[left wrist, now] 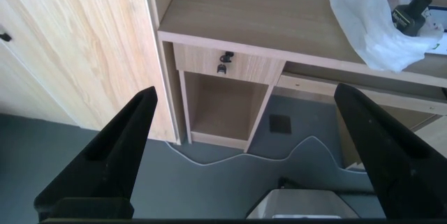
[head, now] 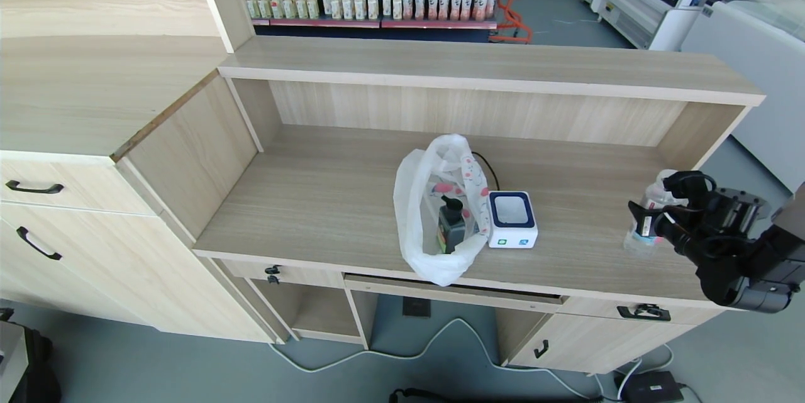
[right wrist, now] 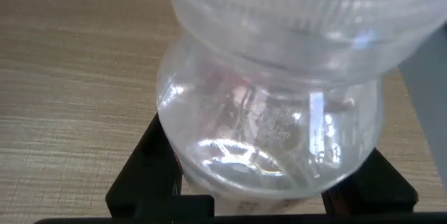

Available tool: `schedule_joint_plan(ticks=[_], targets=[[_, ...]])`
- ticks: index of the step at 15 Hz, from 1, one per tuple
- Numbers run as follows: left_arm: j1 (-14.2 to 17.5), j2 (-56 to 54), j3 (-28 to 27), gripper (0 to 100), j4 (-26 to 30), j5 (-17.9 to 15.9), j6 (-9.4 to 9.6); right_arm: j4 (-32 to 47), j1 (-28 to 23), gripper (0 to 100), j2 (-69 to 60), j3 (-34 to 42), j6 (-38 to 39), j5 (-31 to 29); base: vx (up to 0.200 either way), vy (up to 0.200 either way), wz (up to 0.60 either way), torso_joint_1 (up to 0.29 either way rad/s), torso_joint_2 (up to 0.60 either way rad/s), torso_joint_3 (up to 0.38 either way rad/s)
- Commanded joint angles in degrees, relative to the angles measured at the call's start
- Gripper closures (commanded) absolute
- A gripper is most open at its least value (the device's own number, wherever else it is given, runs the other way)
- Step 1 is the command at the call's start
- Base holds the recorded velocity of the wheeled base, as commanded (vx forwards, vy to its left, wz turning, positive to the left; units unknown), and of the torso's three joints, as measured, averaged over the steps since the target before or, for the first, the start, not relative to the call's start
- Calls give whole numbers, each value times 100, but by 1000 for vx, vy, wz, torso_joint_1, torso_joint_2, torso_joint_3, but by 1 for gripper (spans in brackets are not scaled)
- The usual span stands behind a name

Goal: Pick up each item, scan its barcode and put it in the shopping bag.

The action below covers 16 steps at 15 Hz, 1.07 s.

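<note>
Currently the left gripper (left wrist: 246, 91) hangs well left of the scanner (head: 512, 217), out in front of the counter (head: 327, 202) and over the floor. Its fingers are spread wide and hold nothing.

The shopping bag (head: 434, 214) stands touching the scanner's left side with its mouth open upward. A dark pump bottle (head: 451, 224) sits upright inside.

A clear bottle (head: 654, 195) is well right of the scanner, near the counter's front edge. The right gripper (head: 644, 227) has its fingers closed on the bottle's lower body, one finger on each side. I cannot tell whether the base is off the counter.

Judgement: the step in hand is the pick-up, with the scan not yet done.
- The thin clear wall probably dents, so grip firmly without crushing.
- Lift straight up and carry left until the bottle is over the scanner's window.
- The barcode is not visible, so roll the wrist until the label faces the window.
- Pass over the scanner to the bag's mouth and release low, beside the pump bottle, so the bag does not tip.
</note>
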Motion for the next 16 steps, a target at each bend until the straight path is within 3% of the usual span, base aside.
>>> schedule_joint_plan(ticks=[1, 12, 16], targets=[[0, -2, -4, 0, -1, 1, -2, -19, -10, 100, -13, 15, -4, -7, 0, 0, 0, 0, 0, 0], [0, -2, 5, 0, -1, 1, -2, -186, 34, 100, -742, 656, 286, 46, 0, 0, 0, 0, 0, 0], [0, -2, 5, 0, -1, 1, -2, 587, 131, 100, -1885, 902, 699, 327, 0, 0, 0, 0, 0, 0]])
